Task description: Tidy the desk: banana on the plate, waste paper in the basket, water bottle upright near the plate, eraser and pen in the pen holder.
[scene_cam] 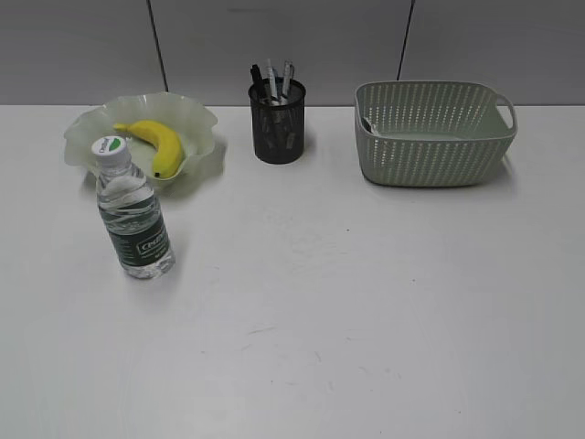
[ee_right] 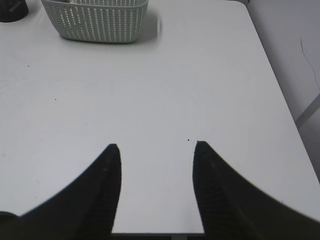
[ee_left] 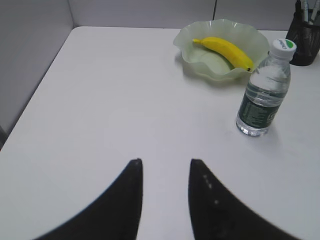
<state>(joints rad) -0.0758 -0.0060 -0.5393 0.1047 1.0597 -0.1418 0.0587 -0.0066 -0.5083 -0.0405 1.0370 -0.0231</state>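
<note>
The banana (scene_cam: pixel 159 143) lies in the pale green wavy plate (scene_cam: pixel 201 114) at the back left; both also show in the left wrist view, banana (ee_left: pixel 227 50) and plate (ee_left: pixel 200 37). The water bottle (scene_cam: pixel 133 210) stands upright just in front of the plate, and shows in the left wrist view (ee_left: pixel 262 97). The black mesh pen holder (scene_cam: pixel 277 123) holds several pens. The sage-green basket (scene_cam: pixel 434 133) stands at the back right; the waste paper and the eraser are not visible. My left gripper (ee_left: pixel 165 162) and right gripper (ee_right: pixel 156 146) are open and empty over bare desk. Neither shows in the exterior view.
The white desk (scene_cam: pixel 366 311) ends in a right edge near my right gripper (ee_right: pixel 280 100). Grey partition walls stand behind the desk and along its left side (ee_left: pixel 30 60). The basket also shows in the right wrist view (ee_right: pixel 97 22).
</note>
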